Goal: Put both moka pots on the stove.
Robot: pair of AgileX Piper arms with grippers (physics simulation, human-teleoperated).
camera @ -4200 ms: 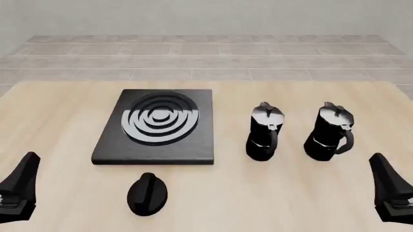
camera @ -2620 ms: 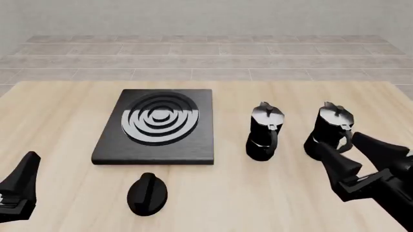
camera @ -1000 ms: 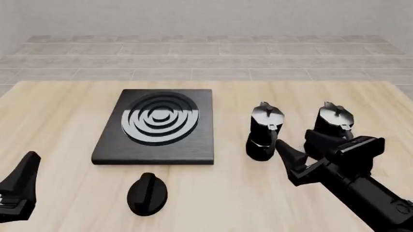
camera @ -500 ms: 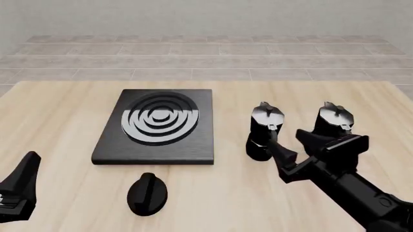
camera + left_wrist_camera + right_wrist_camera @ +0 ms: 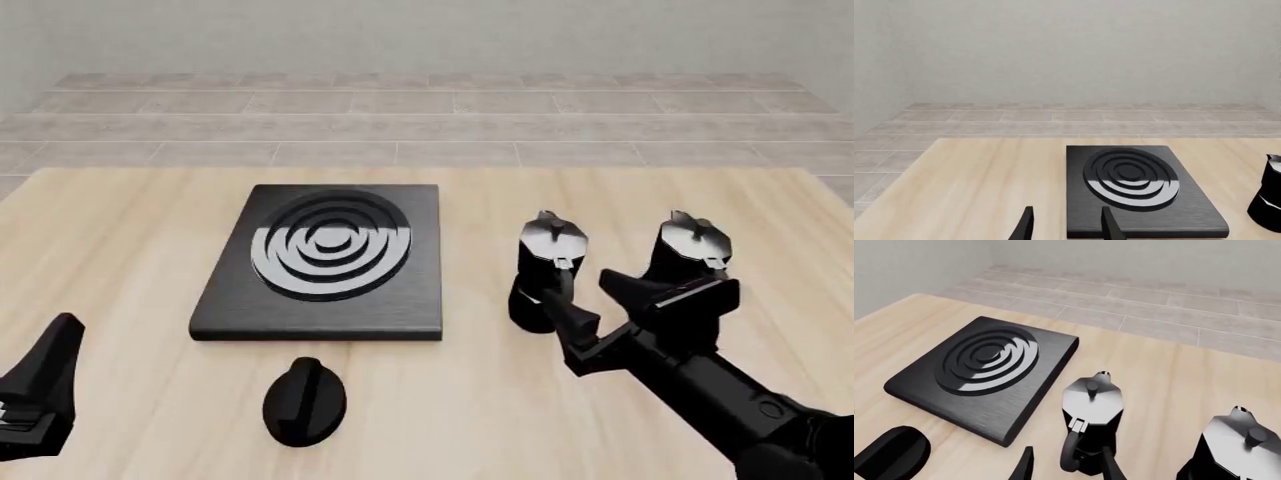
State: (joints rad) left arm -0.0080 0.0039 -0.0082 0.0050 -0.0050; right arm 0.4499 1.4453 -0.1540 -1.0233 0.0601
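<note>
Right gripper [image 5: 591, 307] released, centre-right of frame by near pot [image 5: 545, 270]: straddle its handle squarely before clenching; stove [image 5: 323, 262] left.

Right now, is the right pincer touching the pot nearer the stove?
Cannot tell. In the right wrist view the open right pincer has its fingertips on either side of the pot's handle, with no gap or contact plainly showing; the front view overlaps them too.
</note>
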